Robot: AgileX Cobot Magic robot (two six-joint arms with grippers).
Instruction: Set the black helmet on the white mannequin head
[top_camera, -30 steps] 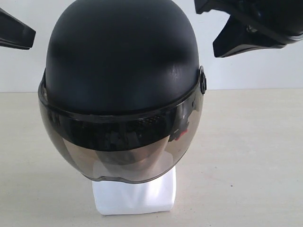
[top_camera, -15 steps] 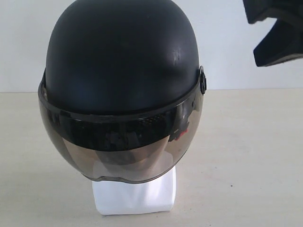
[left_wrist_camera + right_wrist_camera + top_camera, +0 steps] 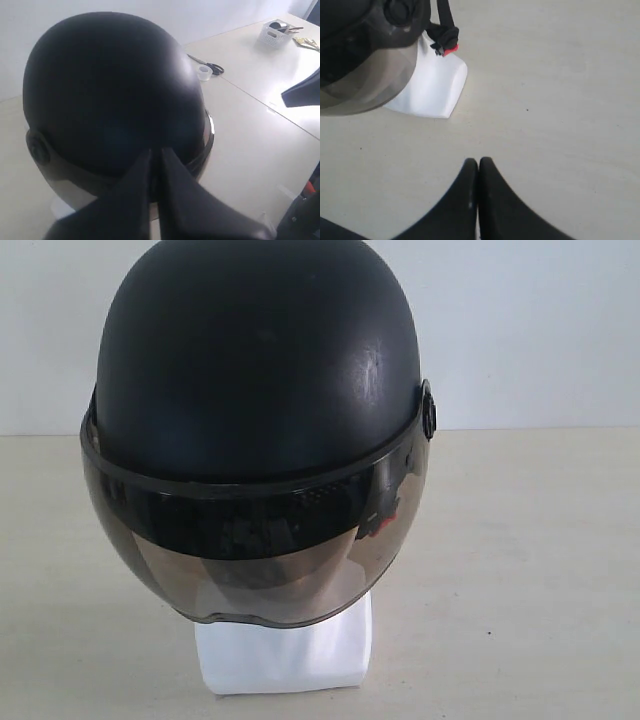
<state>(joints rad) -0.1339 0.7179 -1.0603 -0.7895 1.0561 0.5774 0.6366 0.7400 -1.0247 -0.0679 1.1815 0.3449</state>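
Exterior view is showing the black helmet (image 3: pixel 260 370) sitting over the white mannequin head (image 3: pixel 285 655) on the bench (image 3: pixel 520 560). We are seeing the left gripper (image 3: pixel 156 162) and right gripper (image 3: pixel 478 165) pinched closed, empty. We are worrying about 1 thing — the left one brushing the loose-fitting helmet and tipping it askew.

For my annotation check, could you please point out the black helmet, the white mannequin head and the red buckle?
black helmet (image 3: pixel 260 360), exterior view, top of the shell.
white mannequin head (image 3: pixel 285 655), exterior view, block base.
red buckle (image 3: pixel 449 49), right wrist view, strap end.
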